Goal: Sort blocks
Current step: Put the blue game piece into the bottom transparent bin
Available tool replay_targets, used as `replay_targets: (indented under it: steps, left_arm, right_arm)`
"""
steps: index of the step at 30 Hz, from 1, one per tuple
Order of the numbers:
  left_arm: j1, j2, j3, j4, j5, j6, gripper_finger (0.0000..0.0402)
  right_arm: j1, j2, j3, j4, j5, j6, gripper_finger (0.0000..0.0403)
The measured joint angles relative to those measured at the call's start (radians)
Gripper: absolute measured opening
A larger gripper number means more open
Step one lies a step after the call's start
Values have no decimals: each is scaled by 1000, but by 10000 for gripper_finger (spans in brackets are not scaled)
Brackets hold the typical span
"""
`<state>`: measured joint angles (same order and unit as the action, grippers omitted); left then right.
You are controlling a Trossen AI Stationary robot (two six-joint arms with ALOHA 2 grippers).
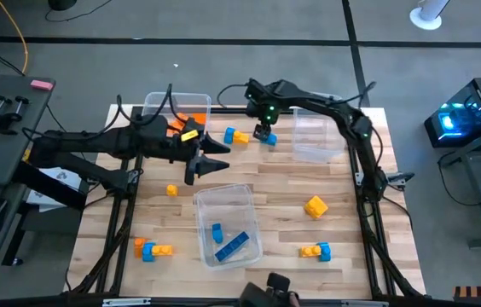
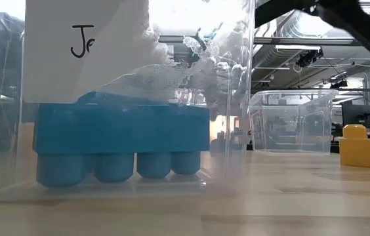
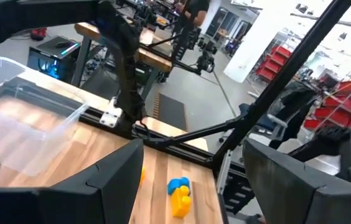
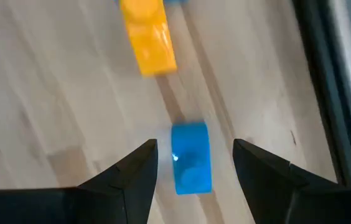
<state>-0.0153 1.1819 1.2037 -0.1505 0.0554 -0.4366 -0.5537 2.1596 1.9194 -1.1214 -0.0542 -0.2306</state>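
From above, the right gripper [image 1: 265, 132] hangs over a blue block [image 1: 270, 140] near the table's far edge, beside an empty clear bin [image 1: 319, 136]; a yellow-and-blue cluster [image 1: 235, 136] lies just to its other side. The left gripper [image 1: 215, 165] waits mid-table, fingers apart, above the near bin [image 1: 228, 223] holding blue blocks. The low view shows that bin's blue brick [image 2: 121, 144] up close. The left wrist view shows spread fingers and a yellow-and-blue cluster [image 3: 179, 196] beyond them. In the right wrist view the fingers stand apart, the blue block [image 4: 191, 155] between them and not yet clamped; a yellow block [image 4: 149, 36] lies ahead. The block looks roughly centred between the fingertips.
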Motion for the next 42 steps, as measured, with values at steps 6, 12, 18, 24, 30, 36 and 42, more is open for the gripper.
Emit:
replay_targets:
  steps: [6,12,18,24,30,36,42]
  left_arm:
    - [0,-2,0,-1,-2,-41,260]
    - [1,-2,0,-1,-17,-41,260]
    - [9,-2,0,-1,-20,-16,260]
    - [9,-2,0,-2,-20,-5,260]
    - [9,-2,0,-3,-19,-4,260]
    - [7,-2,0,-3,-19,-5,260]
    - [7,-2,0,-3,-19,-5,260]
  right_arm:
    - [-15,100,24,-61,56,-25,204]
    - [-16,154,24,-111,62,-41,204]
    - [-15,160,54,-132,69,-39,204]
    - [-15,159,197,-256,149,-64,204]
    - [-15,158,235,-390,100,-117,204]
    - [19,158,137,-382,116,-176,204]
    - [55,158,9,-259,316,-223,204]
